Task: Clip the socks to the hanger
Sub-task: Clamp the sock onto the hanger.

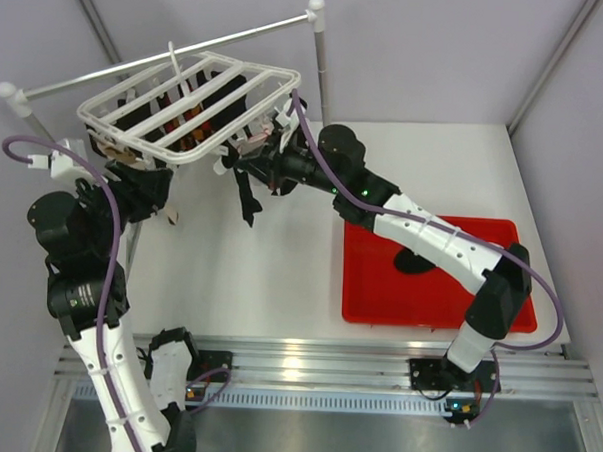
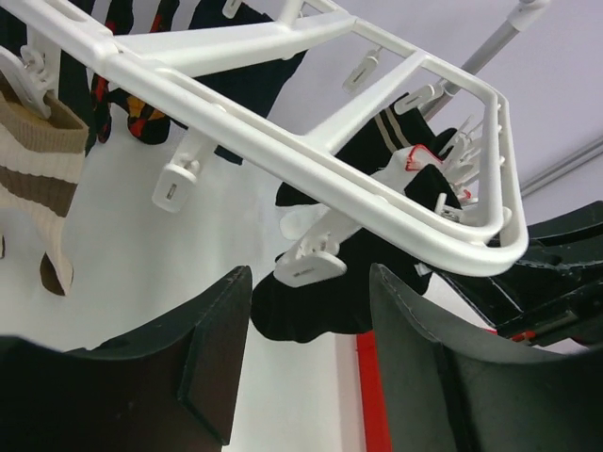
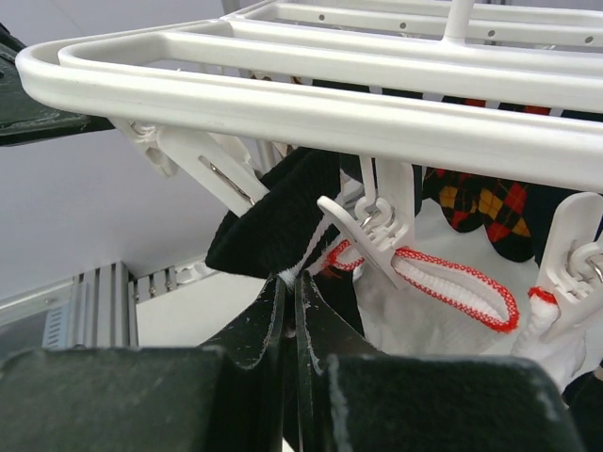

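Note:
The white hanger (image 1: pixel 187 106) hangs from a grey rail, with several socks clipped under it. My right gripper (image 1: pixel 256 165) reaches in under the hanger's right edge and is shut on a black sock (image 1: pixel 246 200) that dangles below it. In the right wrist view its jaws (image 3: pixel 291 282) pinch the sock's (image 3: pixel 273 217) white-edged cuff just below a white clip (image 3: pixel 377 226). My left gripper (image 2: pixel 309 282) stands open beneath the hanger (image 2: pixel 283 155), nothing between its fingers. A white clip (image 2: pixel 311 265) and the black sock (image 2: pixel 311 315) hang just beyond them. Another black sock (image 1: pixel 414 261) lies on the red tray.
The red tray (image 1: pixel 448 298) sits on the table at the right. A brown-beige striped sock (image 2: pixel 38 179) and dark patterned socks (image 2: pixel 141 118) hang at the hanger's left. A white sock with red trim (image 3: pixel 443 306) is clipped next to the right gripper. The grey rail (image 1: pixel 159 62) crosses above.

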Tool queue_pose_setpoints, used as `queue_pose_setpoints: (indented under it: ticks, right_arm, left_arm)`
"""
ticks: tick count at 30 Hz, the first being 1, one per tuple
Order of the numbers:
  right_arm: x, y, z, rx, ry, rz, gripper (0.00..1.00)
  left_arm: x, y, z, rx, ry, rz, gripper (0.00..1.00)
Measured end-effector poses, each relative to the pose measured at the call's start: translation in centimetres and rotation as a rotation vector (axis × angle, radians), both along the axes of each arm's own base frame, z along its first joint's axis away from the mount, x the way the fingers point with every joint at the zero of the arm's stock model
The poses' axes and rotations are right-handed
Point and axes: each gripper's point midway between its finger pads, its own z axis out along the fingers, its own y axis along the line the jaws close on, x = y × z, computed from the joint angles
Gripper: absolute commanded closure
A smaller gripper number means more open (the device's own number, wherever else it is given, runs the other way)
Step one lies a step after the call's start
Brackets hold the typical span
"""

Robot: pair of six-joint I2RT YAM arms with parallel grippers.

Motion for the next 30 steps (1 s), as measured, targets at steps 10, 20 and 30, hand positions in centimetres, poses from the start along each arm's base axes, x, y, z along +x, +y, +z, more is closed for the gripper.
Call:
queue_pose_setpoints:
  ticks: [10, 20, 30]
  right_arm:
    - [-0.1, -0.3, 0.0, -0.011, -0.010, 0.025, 1.00]
    - [-1.0, -0.2, -1.1, -0.050, 0.012, 0.073, 0.87]
    - [-2.0, -1.3, -0.6, -0.064, 0.012, 0.080, 0.58]
  left_arm:
    - [1.9, -0.1, -0.6, 0.031, -0.007, -0.067, 0.52]
    - [2.2, -1.5, 0.8, 0.040, -0.095, -0.170, 0.75]
    - [2.1, -2.2, 0.9, 0.023, -0.104, -0.212, 0.97]
